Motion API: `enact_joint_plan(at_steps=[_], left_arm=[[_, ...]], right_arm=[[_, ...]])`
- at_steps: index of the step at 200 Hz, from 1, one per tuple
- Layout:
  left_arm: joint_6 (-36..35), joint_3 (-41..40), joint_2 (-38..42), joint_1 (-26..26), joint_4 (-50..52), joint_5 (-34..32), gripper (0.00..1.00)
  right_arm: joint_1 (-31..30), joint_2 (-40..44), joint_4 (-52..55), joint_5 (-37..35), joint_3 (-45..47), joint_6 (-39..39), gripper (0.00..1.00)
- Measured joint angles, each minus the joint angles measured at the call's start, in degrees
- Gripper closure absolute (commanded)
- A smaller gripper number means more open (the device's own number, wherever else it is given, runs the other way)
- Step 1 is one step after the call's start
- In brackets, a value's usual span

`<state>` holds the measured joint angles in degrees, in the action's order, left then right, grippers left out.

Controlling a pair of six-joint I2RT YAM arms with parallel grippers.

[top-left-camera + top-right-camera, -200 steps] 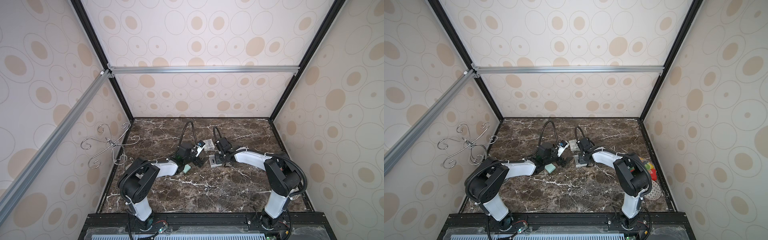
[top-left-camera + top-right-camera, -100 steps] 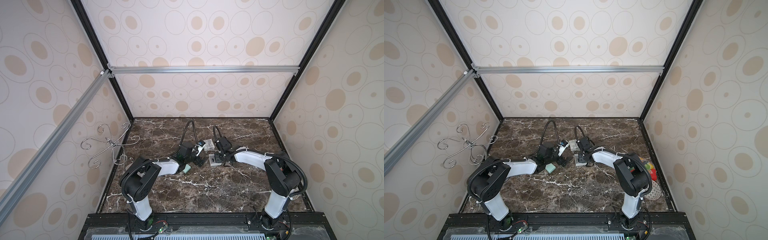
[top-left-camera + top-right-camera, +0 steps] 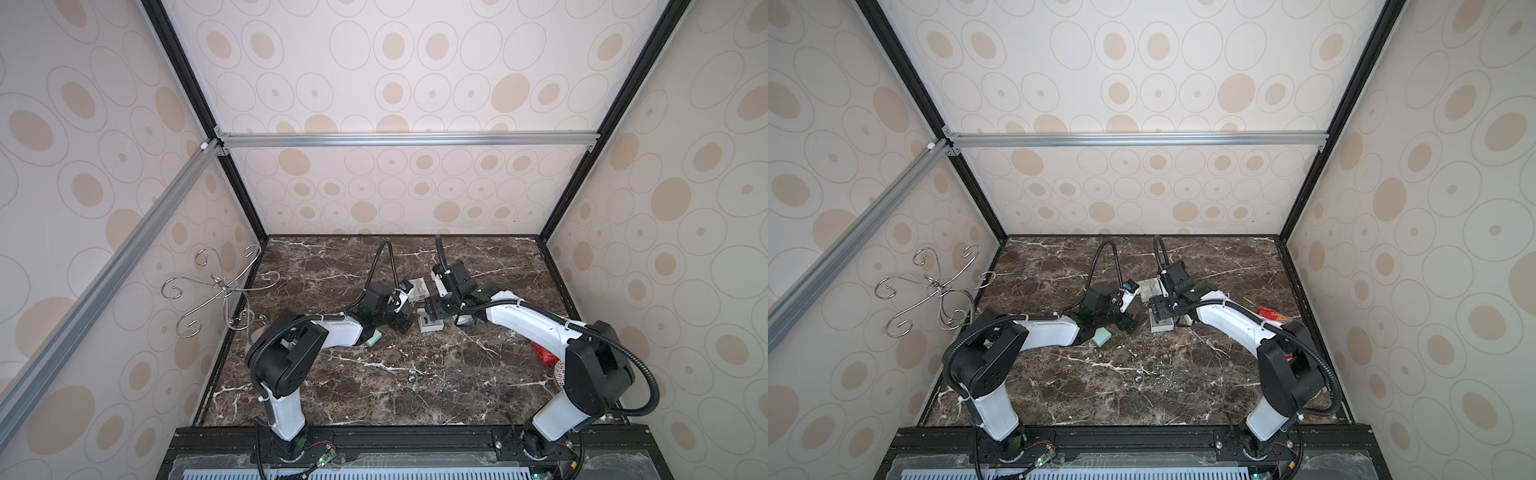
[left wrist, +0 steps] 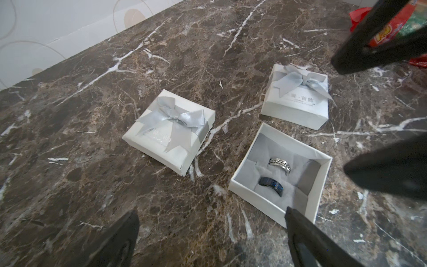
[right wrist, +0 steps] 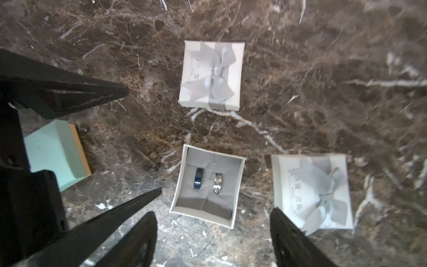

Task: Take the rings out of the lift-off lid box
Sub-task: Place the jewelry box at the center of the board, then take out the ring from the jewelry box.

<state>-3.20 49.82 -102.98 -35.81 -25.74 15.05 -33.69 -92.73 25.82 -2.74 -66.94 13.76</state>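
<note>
The lift-off lid box [image 5: 239, 185] stands open on the marble, white with a grey insert. Two rings sit upright in it, a dark blue ring [image 5: 198, 178] and a silver ring [image 5: 217, 182]; they show again as the blue ring [image 4: 270, 186] and silver ring [image 4: 279, 164]. Its bow-tied lid [image 5: 312, 191] lies flat beside it. My right gripper [image 5: 212, 231] hovers open well above the box, holding nothing. My left gripper [image 4: 212, 231] is open and empty beside the box [image 4: 249, 196]. In both top views the box [image 3: 430, 324] [image 3: 1160, 324] lies between the two grippers.
A second white box [image 4: 169, 131] with a grey bow stands closed behind the open one. A mint-green box [image 5: 55, 152] lies under my left arm. A curly silver wire stand [image 3: 220, 291] is at the left wall, and a red snack packet [image 3: 542, 353] lies under my right arm.
My right gripper has gone from shut to open, and the lid now lies on the table beside the box. My left gripper stayed open and barely moved.
</note>
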Motion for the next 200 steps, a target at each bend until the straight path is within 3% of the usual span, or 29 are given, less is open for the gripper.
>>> enact_joint_plan(at_steps=[42, 60, 83, 106, 200], left_arm=[[0.46, 0.35, 0.00, -0.72, 0.63, 0.00, 0.02], [0.63, 0.37, 0.00, -0.76, 0.96, -0.04, 0.02], [0.90, 0.50, -0.11, -0.83, 1.07, -0.17, 0.03], [1.03, 1.25, -0.63, -0.90, 1.11, -0.35, 0.03], [1.31, 3.39, -3.45, -0.92, 1.70, -1.44, 0.03]], right_arm=[[0.00, -0.92, 0.94, 2.21, 0.11, -0.79, 0.01], [-0.02, -0.94, 0.98, 2.58, 0.13, -1.07, 0.15], [0.00, -1.42, 0.94, 3.13, 0.13, -0.66, 0.50], [0.00, -2.93, 0.87, 3.37, 0.09, -0.94, 0.66], [0.02, -9.22, 0.76, 2.93, -0.66, 0.20, 0.73]])
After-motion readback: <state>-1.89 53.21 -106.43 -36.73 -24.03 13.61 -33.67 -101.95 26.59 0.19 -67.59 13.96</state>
